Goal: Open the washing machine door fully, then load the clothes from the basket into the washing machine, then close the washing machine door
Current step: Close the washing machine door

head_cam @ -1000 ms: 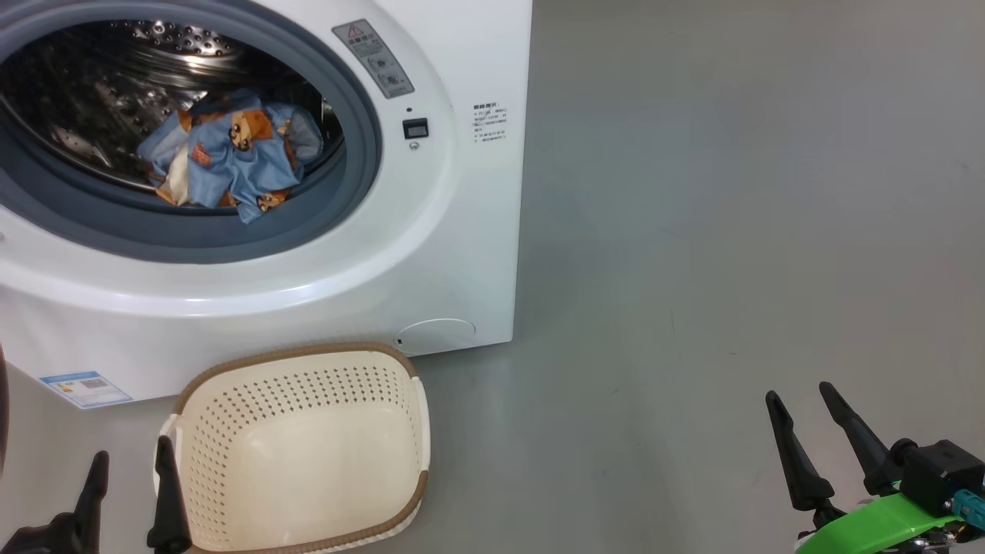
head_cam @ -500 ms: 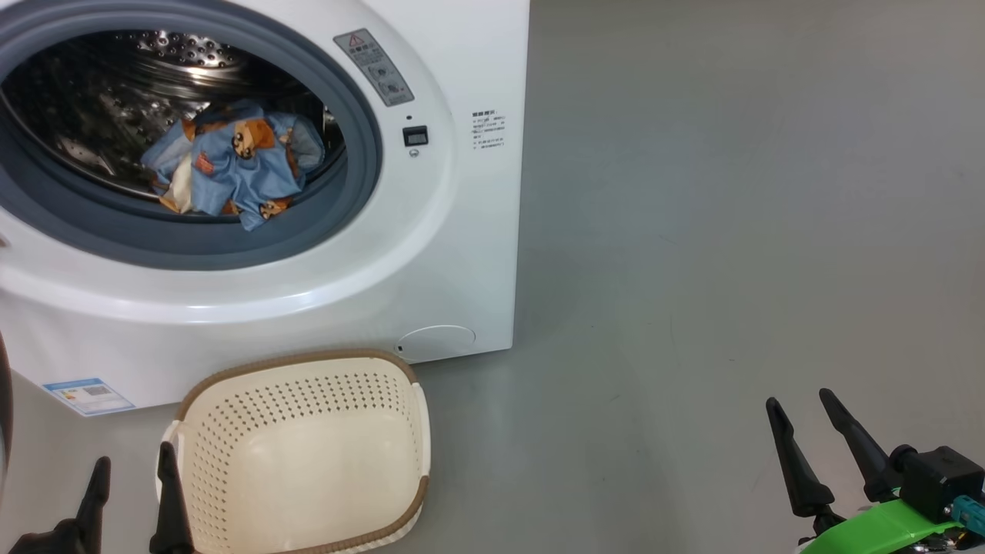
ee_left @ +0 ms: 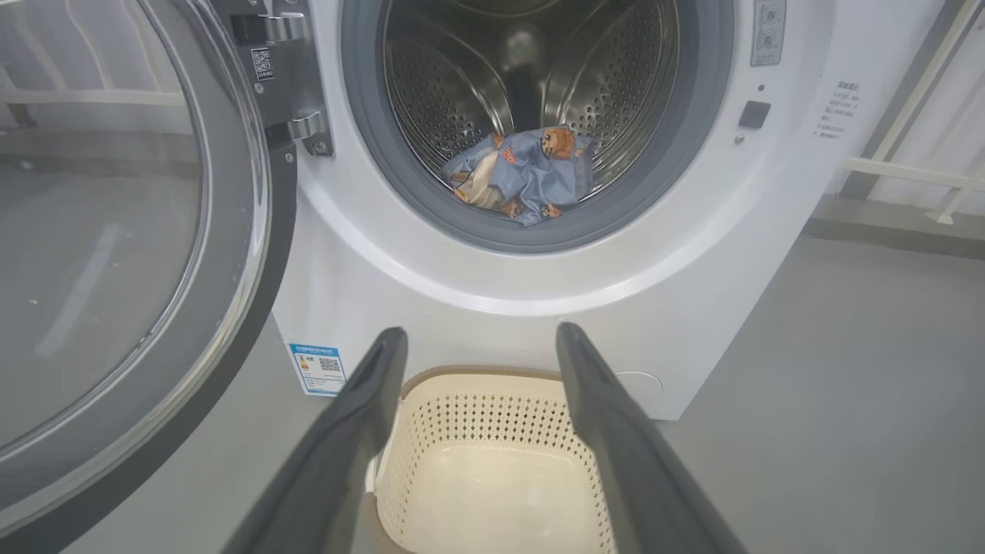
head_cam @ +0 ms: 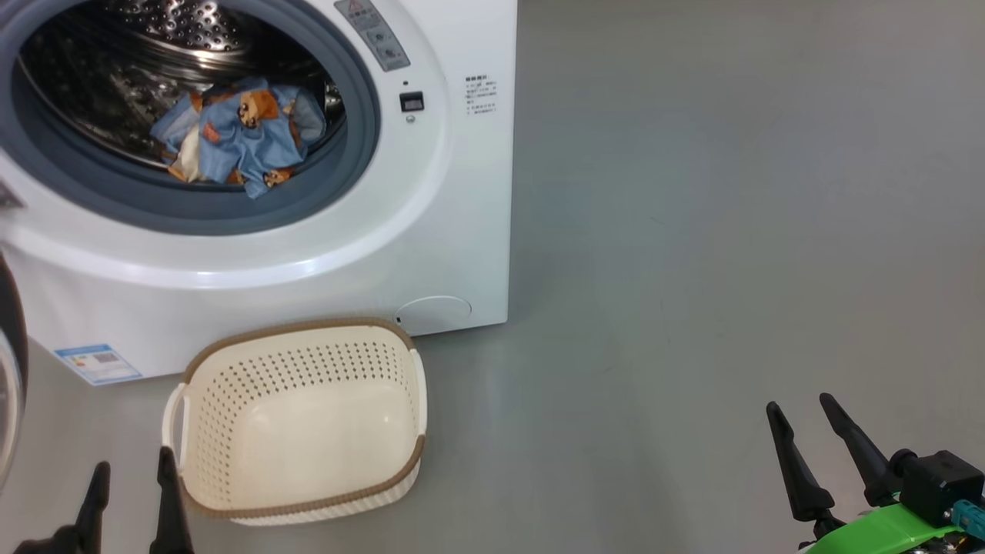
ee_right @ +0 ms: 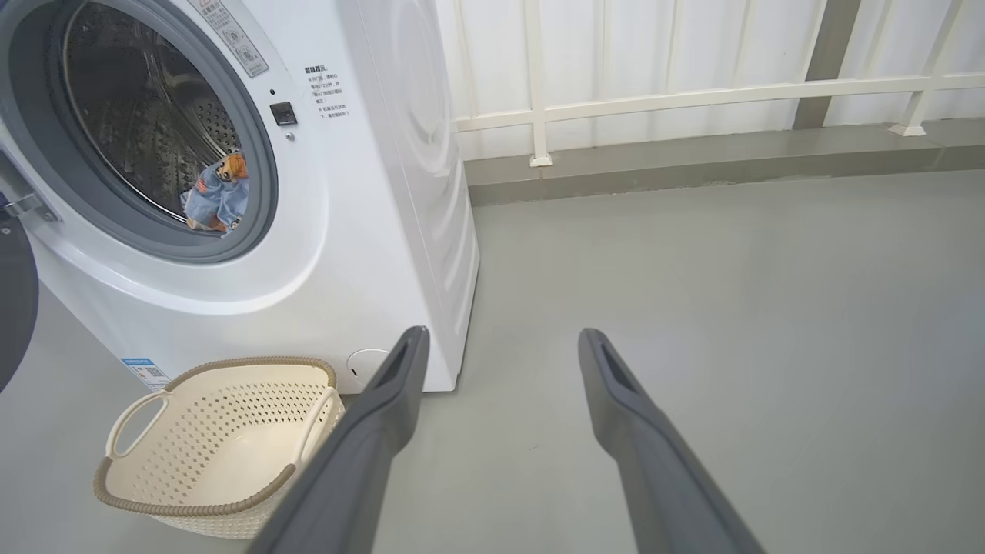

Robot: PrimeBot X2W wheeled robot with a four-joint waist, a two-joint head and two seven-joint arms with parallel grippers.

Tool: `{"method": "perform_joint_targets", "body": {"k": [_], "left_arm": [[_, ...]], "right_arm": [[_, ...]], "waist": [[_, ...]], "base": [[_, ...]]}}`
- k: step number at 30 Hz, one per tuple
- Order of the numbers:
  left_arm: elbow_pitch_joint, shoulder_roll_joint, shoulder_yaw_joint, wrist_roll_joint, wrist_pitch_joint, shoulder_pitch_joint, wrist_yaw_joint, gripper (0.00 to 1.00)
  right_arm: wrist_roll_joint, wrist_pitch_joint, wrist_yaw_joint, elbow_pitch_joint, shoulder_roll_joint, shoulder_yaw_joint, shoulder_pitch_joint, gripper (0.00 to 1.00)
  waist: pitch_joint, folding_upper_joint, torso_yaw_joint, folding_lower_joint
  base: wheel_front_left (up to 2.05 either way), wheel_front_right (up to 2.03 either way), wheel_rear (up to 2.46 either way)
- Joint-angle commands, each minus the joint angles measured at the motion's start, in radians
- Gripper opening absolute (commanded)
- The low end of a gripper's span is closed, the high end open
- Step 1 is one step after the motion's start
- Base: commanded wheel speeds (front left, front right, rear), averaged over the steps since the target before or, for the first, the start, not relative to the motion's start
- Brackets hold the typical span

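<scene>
washing machine door (head_cam: 14, 331) cropped at head view's left edge. clothes (head_cam: 235, 142) in drum (head_cam: 154, 31), basket (head_cam: 292, 329) empty. left gripper (head_cam: 132, 459), right gripper (head_cam: 799, 402): jaws apart, empty. vs earlier: whole robot shifted.

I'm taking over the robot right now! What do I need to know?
Left gripper: open, empty, held up, back from the basket.
Right gripper: open, empty, over bare floor to the right.
Clothes: inside the washing machine; one corner seems to droop onto the gasket.
The basket is empty, on the floor in front of the machine.
Door: swung open on the left.
Done: door opened, clothes loaded.
Left: close the door, probably tucking that corner in first.
</scene>
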Motion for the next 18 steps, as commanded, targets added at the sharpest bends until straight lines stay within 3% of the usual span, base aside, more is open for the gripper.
{"method": "perform_joint_targets", "body": {"k": [1, 18], "left_arm": [[-0.031, 0.015, 0.031, 0.001, -0.006, 0.0, -0.002, 1.0], [-0.035, 0.017, 0.021, -0.011, -0.006, 0.004, -0.002, 1.0]], "right_arm": [[0.005, -0.005, 0.002, -0.023, -0.016, 0.016, 0.005, 1.0], [0.004, -0.005, 0.002, -0.028, -0.022, 0.007, 0.014, 1.0]], "waist": [[-0.003, 0.0, 0.001, 0.0], [-0.02, 0.0, 0.048, 0.0]], "base": [[-0.91, 0.91, 0.0], [-0.15, 0.15, 0.0]]}}
